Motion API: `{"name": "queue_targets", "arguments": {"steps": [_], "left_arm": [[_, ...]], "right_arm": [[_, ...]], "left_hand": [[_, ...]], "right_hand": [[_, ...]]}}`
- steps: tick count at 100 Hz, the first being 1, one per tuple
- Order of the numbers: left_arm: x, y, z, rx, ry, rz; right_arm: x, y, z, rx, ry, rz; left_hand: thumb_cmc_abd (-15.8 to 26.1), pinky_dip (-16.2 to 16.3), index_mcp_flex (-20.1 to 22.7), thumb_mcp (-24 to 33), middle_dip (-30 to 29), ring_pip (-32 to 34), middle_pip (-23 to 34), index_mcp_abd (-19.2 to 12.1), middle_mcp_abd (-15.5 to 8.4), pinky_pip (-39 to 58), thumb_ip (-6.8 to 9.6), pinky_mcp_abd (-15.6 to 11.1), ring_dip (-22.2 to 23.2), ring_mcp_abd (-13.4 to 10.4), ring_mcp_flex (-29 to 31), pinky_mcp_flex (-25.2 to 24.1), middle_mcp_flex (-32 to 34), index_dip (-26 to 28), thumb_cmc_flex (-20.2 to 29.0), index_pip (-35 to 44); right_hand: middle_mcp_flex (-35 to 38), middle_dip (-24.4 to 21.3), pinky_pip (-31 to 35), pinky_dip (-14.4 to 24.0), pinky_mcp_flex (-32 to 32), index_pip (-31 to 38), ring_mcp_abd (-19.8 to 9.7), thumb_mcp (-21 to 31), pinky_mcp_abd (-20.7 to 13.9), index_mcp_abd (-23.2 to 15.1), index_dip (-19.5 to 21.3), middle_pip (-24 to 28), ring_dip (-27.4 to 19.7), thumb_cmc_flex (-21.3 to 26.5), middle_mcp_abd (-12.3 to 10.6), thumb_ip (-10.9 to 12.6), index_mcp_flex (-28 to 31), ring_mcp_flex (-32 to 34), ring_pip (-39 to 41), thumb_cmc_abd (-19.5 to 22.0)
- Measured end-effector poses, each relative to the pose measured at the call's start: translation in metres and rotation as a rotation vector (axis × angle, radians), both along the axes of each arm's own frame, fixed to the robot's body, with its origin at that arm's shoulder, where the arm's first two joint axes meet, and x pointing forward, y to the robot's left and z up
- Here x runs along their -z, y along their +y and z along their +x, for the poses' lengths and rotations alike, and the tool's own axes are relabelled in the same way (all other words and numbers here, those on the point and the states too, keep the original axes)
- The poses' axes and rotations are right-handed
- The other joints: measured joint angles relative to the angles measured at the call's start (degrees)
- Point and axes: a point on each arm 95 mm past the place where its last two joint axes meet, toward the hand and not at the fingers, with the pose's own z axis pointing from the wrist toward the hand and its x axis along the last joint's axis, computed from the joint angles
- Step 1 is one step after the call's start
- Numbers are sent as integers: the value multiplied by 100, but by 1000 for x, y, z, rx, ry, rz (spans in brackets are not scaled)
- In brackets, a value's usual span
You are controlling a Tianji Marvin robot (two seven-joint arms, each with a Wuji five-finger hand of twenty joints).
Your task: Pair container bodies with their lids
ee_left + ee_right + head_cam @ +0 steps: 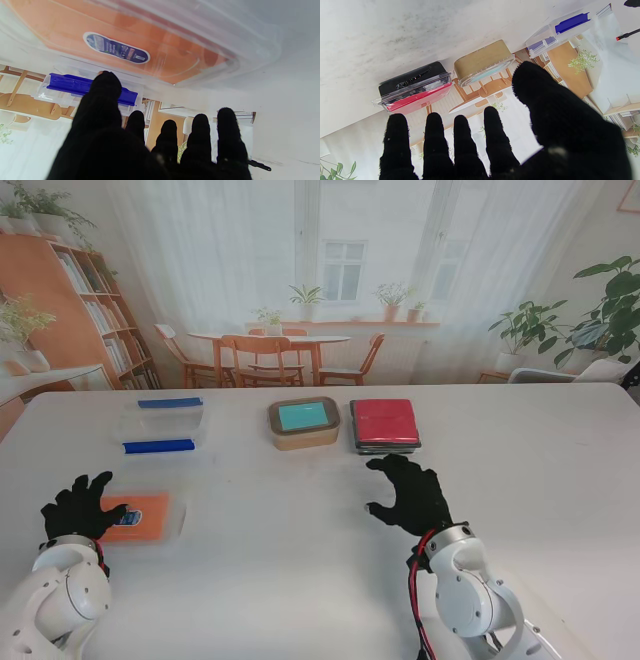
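Left hand (pixel 80 507) hovers palm-down, fingers spread and empty, beside the orange lid (pixel 142 517) at eight o'clock. Right hand (pixel 408 492) likewise at five. Three containers at twelve: clear-blue (pixel 160 425), tan (pixel 303 422), red (pixel 384 425).

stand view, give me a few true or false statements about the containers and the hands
1. The red-lidded black container sits right of the tan box with a teal lid. True.
2. The right hand grips the red-lidded container. False: it hovers open, nearer to me.
3. The clear box with blue clips lies on the left. True.
4. The left hand holds the clear orange-bottomed container. False: its fingers are spread beside it.
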Motion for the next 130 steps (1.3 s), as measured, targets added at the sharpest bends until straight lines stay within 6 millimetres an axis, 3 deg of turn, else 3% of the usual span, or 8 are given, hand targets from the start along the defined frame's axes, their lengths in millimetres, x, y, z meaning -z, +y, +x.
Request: {"name": "queue_targets", "arguments": {"steps": [21, 40, 82, 130], "left_arm": [[6, 1, 10, -45, 16, -60], [10, 3, 15, -57, 102, -42], [-3, 15, 24, -25, 233, -39], [-6, 14, 29, 58, 259, -77]], "right_arm": [[1, 0, 0, 5, 11, -4], [1, 0, 0, 0, 21, -8], [3, 4, -2, -12, 31, -14], [3, 4, -2, -12, 26, -14]], "left_hand": [[0, 238, 0, 2, 219, 571, -83, -4, 0, 1051, 0, 0, 140, 95, 2, 77, -74, 0, 10, -133], [89, 291, 0, -71, 223, 760, -83, -4, 0, 1055, -28, 3, 142, 249, 3, 146, -75, -57, 11, -214], [335, 377, -1, -7, 232, 1244, -78, -81, 0, 1187, -65, 49, 142, 269, 3, 381, -75, -57, 173, -234], [82, 636, -1, 504, 196, 1556, 675, -83, 0, 1584, -47, 141, 244, 475, 221, 470, 26, 99, 178, 382]], "right_hand": [[-2, 0, 0, 0, -1, 0, 0, 0, 1, -64, -1, 0, 6, 0, -1, 4, 0, -1, 0, 1], [-3, 0, 0, 0, -1, 0, 0, -1, 1, -130, -4, 0, 10, 0, -1, 5, 0, -2, 0, 2], [-5, 0, 70, 0, 14, 0, 0, -2, 1, -198, -10, 1, 65, 0, -2, 6, 0, -3, 4, 3], [-16, 0, 82, 63, 52, 0, 0, -3, 46, -226, -12, 39, 65, 0, -2, 6, 1, -3, 6, 3]]}}
